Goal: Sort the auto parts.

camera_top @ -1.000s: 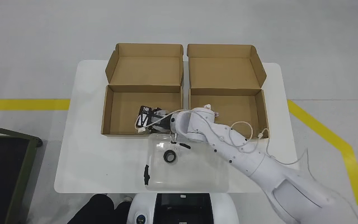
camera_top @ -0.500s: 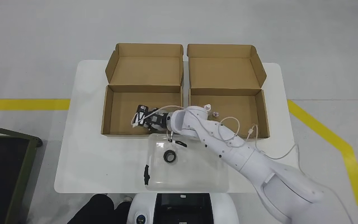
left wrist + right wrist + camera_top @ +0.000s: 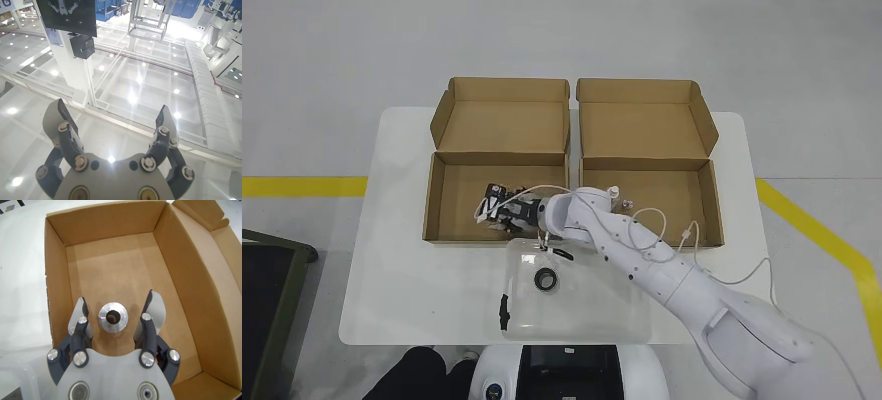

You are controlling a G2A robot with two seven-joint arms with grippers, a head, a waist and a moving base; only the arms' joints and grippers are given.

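Observation:
My right gripper [image 3: 116, 295] hangs open inside the left cardboard box [image 3: 105, 220]. A round silver metal part with a centre hole [image 3: 113, 317] sits on the box floor between the fingers, touching neither. In the top view the right arm stretches from the near right to this box [image 3: 457, 200], and its gripper [image 3: 494, 209] covers the part. A black ring part [image 3: 545, 281] lies in the clear plastic tray [image 3: 627, 320] at the table's front. My left gripper [image 3: 112, 103] is open, holds nothing and points up at the ceiling.
The right cardboard box [image 3: 682, 200] stands open beside the left one, both with lids folded back. A small black piece [image 3: 504, 310] sits at the tray's left edge. A white cable loops from the right arm over the right box. Bare white table lies to the left.
The right gripper has shifted a little to the left, farther into the left box. The ring in the tray has stayed put.

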